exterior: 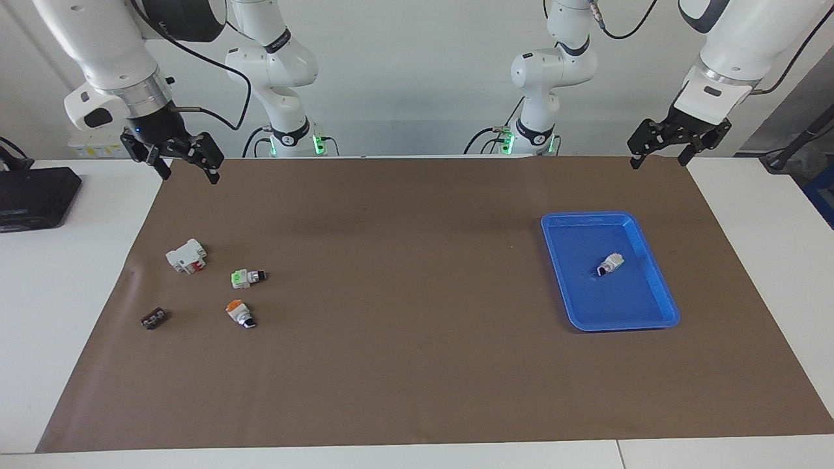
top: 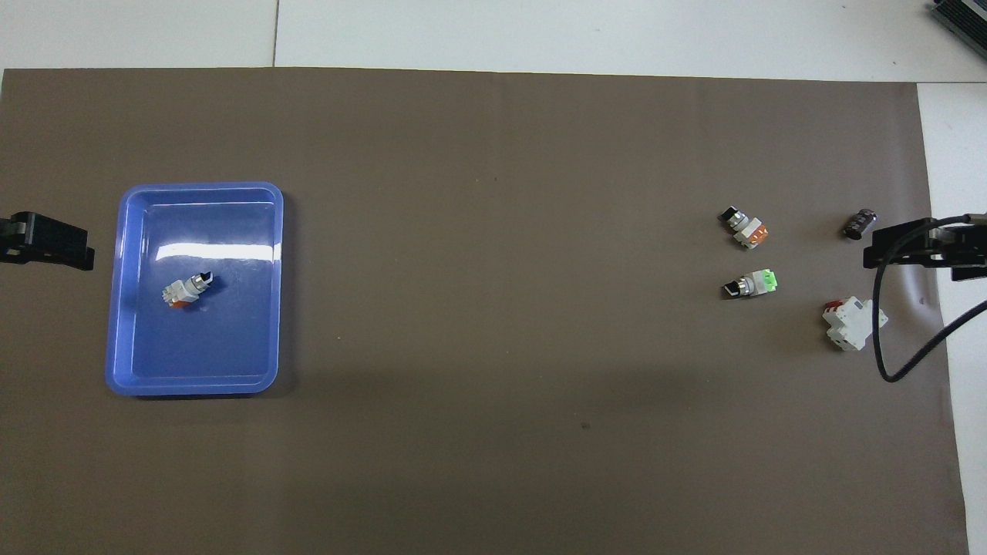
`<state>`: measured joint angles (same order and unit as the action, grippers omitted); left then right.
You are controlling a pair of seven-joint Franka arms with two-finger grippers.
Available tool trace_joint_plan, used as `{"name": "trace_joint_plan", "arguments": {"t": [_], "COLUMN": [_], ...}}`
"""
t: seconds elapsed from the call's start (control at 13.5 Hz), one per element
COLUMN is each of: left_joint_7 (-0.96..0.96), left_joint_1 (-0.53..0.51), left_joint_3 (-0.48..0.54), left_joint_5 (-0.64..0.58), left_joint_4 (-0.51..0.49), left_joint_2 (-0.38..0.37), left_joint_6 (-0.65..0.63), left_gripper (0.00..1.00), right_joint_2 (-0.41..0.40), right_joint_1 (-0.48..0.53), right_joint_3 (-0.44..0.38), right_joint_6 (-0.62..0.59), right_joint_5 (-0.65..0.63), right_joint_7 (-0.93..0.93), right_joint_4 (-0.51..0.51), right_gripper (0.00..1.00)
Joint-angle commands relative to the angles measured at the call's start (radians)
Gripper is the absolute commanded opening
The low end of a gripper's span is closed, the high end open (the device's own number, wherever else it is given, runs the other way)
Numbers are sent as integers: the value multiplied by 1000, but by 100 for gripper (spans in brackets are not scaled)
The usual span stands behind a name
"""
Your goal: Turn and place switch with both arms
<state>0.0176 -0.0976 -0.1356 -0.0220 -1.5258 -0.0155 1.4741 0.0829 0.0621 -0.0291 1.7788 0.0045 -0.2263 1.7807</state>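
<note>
Both grippers hung released – right gripper (exterior: pixel 184 158) upper left of the facing view, left gripper (exterior: pixel 677 142) upper right. Green switch (exterior: pixel 248 277) lay lower left beside orange switch (exterior: pixel 240 313) – likely light, rigid, slippery; grasp across white body.

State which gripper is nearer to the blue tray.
Left. The left gripper hangs raised near the blue tray, at the same end of the table; the right gripper hangs at the other end.

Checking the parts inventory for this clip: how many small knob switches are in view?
3: one in the blue tray, and two on the brown mat, a green-patched one and an orange-patched one beside it, farther from the robots.
</note>
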Motion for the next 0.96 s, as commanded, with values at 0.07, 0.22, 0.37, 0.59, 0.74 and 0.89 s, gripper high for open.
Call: {"name": "trace_joint_plan", "arguments": {"t": [0.07, 0.22, 0.37, 0.59, 0.74, 0.89], "left_joint_7": [7, 9, 7, 7, 7, 7], "left_joint_1": [-4, -4, -4, -4, -4, -4], "left_joint_3": [-1, -1, -1, -1, -1, -1], "left_joint_5": [-12, -12, -12, -13, -12, -13], "left_joint_4": [-34, -34, -34, -34, -33, -34], "left_joint_2": [-27, -27, -27, -27, -27, -27], "left_joint_6": [8, 8, 8, 8, 8, 8], "left_gripper": [100, 100, 100, 100, 100, 100], "right_joint_2": [25, -21, -93, -176, -215, -248], "right_joint_1": [2, 19, 44, 47, 67, 65], "right_joint_3": [9, 9, 11, 9, 9, 9], "right_joint_6": [146, 169, 278, 336, 350, 422], "right_joint_5": [-9, -9, 6, 48, 141, 175], "right_joint_7": [-229, -332, -416, -517, -548, -579], "right_joint_4": [157, 175, 219, 226, 239, 285], "right_gripper": [100, 100, 100, 100, 100, 100]}}
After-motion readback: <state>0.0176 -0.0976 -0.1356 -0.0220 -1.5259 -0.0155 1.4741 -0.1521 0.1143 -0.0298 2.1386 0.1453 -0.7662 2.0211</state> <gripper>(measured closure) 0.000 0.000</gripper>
